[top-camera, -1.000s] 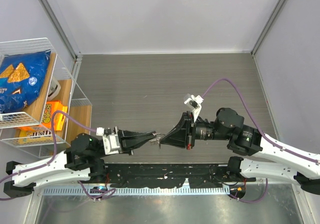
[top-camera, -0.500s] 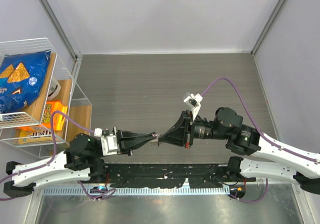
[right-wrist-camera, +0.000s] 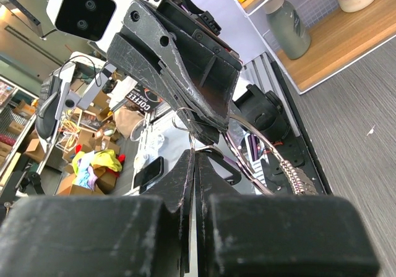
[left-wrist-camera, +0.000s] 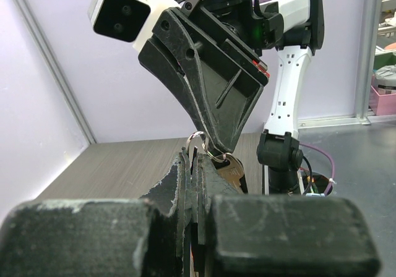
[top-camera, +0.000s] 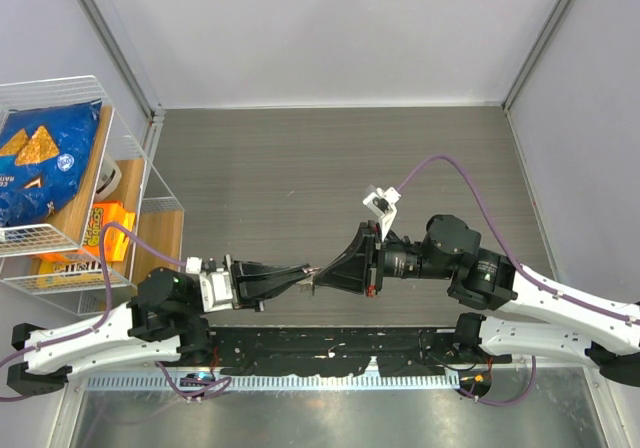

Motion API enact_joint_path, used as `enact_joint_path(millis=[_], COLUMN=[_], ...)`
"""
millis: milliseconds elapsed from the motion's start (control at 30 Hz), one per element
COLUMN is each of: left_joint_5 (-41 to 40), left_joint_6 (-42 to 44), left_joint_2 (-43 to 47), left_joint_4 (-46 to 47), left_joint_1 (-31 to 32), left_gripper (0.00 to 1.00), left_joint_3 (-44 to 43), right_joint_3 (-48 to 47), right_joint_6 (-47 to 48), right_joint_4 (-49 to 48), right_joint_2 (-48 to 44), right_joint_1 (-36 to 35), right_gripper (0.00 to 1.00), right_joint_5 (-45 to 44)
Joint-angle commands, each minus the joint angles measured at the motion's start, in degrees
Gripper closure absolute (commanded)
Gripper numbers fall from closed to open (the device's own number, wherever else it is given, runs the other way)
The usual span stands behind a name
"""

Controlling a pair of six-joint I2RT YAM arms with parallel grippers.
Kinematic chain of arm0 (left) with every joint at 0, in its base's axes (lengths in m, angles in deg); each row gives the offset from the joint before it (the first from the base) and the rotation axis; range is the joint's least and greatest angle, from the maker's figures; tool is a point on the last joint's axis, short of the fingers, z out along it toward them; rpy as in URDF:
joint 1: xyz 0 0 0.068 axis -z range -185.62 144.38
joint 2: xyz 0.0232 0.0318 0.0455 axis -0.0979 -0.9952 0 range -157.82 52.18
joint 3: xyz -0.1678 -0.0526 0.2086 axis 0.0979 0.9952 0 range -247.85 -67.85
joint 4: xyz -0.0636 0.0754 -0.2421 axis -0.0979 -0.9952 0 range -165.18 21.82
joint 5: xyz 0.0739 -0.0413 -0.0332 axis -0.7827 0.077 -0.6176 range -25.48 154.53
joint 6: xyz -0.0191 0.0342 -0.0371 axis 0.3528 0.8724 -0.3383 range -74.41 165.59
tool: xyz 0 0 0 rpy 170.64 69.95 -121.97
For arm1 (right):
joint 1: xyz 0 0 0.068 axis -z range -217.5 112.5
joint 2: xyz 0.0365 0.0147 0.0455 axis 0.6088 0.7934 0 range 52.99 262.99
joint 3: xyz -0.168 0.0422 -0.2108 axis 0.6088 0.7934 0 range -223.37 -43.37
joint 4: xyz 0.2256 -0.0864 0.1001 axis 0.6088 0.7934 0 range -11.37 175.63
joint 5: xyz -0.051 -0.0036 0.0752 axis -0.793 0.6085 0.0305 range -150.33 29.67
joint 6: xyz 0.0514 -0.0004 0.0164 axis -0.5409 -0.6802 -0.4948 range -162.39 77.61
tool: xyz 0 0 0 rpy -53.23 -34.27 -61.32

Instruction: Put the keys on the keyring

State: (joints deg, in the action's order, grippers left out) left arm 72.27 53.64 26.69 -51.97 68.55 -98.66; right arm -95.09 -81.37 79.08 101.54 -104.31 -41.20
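The keyring [left-wrist-camera: 197,138] is standing up in the air as a small silver loop, rising straight out of the seam of the left pincer [left-wrist-camera: 192,158], whose fingers are pressing together on the ring's lower part. Several keys are hanging just beside those fingertips on the side toward the right arm. Their long axes are pointing down and away from the left pincer, and their heads are lying at the ring. Whether they are already threaded on the wire is too small to tell.

The right pincer [left-wrist-camera: 218,148] is coming in from the opposite side and from above, its tip touching where ring and keys are meeting. In its own wrist view its fingers are closing flat against each other with a thin wire standing out of the seam. I cannot tell whether that wire is the ring or a key's edge.

From above, the two arms are forming one line, tips meeting over the front strip of the tabletop [top-camera: 300,158]. The ring is therefore lying dead ahead of both pincers, and any threading push will probably be running along that shared line.
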Motion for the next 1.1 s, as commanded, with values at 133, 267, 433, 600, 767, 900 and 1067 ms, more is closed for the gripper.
enact_joint_path(millis=[133, 267, 433, 600, 767, 900, 1067], left_joint_5=[1.7, 1.8, 1.6, 1.7, 1.8, 1.7, 0.6], left_joint_6=[0.1, 0.1, 0.1, 0.4, 0.3, 0.4, 0.4], left_joint_2=[1.1, 1.5, 2.0, 1.9, 1.6, 1.5, 1.8], left_joint_4=[4.4, 4.4, 4.4, 4.4, 4.4, 4.3, 3.7], left_joint_1=[0.0, 0.0, 0.0, 0.1, 0.0, 0.1, 0.0], left_gripper=[1.00, 1.00, 1.00, 1.00, 1.00, 1.00, 1.00], left_joint_3=[0.5, 0.9, 1.3, 1.0, 1.1, 0.9, 0.7], right_joint_3=[-1.4, -1.6, -2.0, -2.1, -2.2, -2.7, -2.8], right_joint_6=[-1.4, -2.1, -2.8, -3.4, -3.5, -3.2, -2.7], right_joint_4=[-4.8, -5.0, -4.8, -4.7, -4.8, -4.6, -4.1], right_joint_2=[0.7, 1.1, 1.6, 2.0, 1.8, 2.2, 2.1], right_joint_1=[-0.2, -0.2, -0.2, -0.2, -0.2, -0.2, -0.2], right_gripper=[0.94, 0.94, 0.94, 0.94, 0.94, 0.94, 0.94], right_joint_5=[-2.6, -3.1, -3.7, -4.1, -4.9, -4.1, -2.8])
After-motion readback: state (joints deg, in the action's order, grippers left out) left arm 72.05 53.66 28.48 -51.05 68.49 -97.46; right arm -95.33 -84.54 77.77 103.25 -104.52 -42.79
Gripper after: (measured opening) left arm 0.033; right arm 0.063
